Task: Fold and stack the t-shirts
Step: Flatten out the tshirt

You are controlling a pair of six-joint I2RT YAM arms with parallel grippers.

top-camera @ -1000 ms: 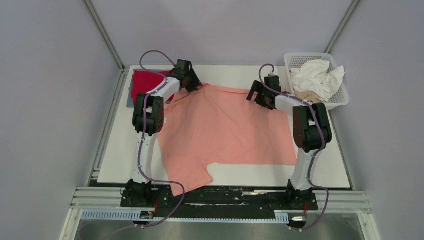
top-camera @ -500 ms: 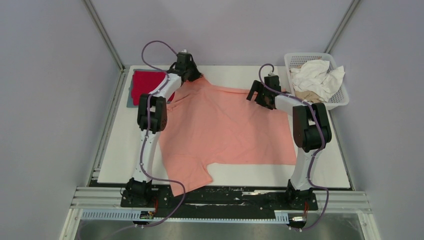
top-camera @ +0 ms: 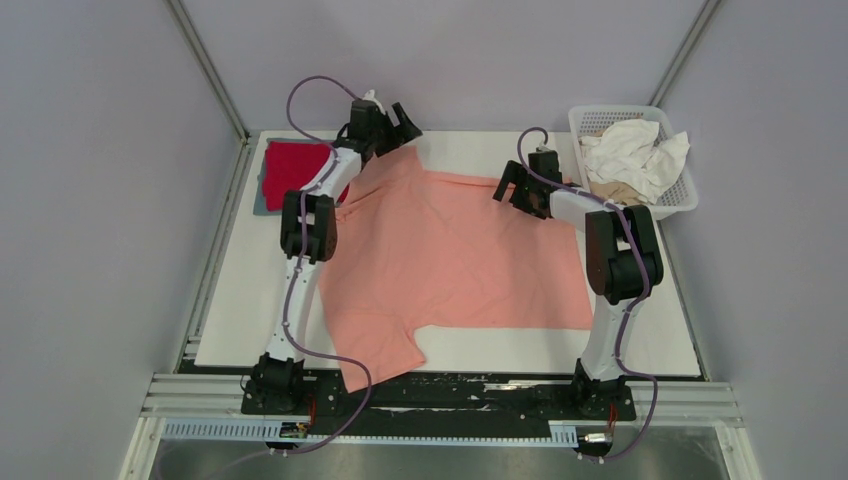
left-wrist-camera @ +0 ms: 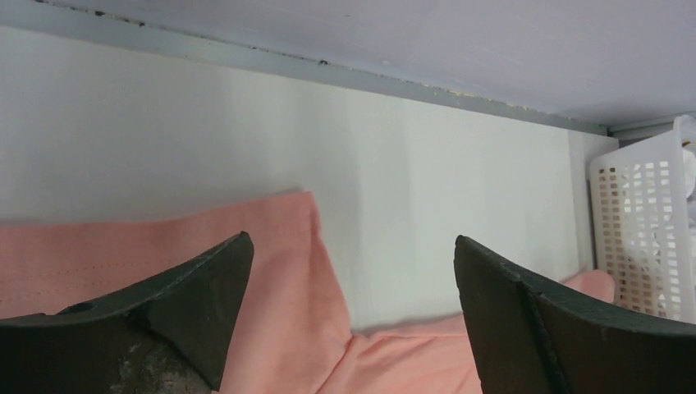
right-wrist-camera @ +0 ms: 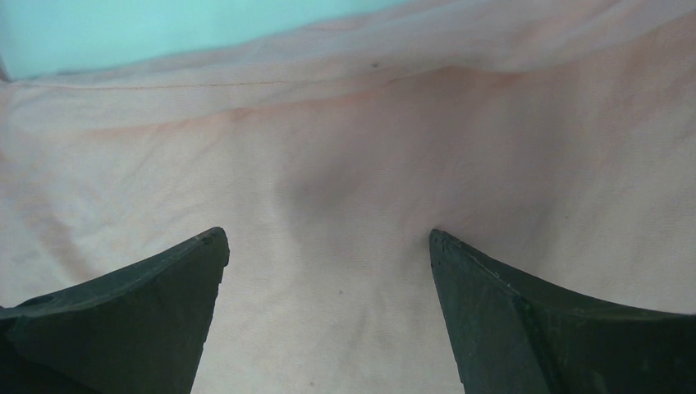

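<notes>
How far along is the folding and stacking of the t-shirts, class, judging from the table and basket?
Done: a folded red cloth t-shirt lies on a grey-blue one, far left. In hand: the salmon-pink cloth t-shirt lies spread out, unfolded, left gripper and right gripper open near its far edge. Left: crumpled white and beige shirts in the white plastic lattice basket.
</notes>
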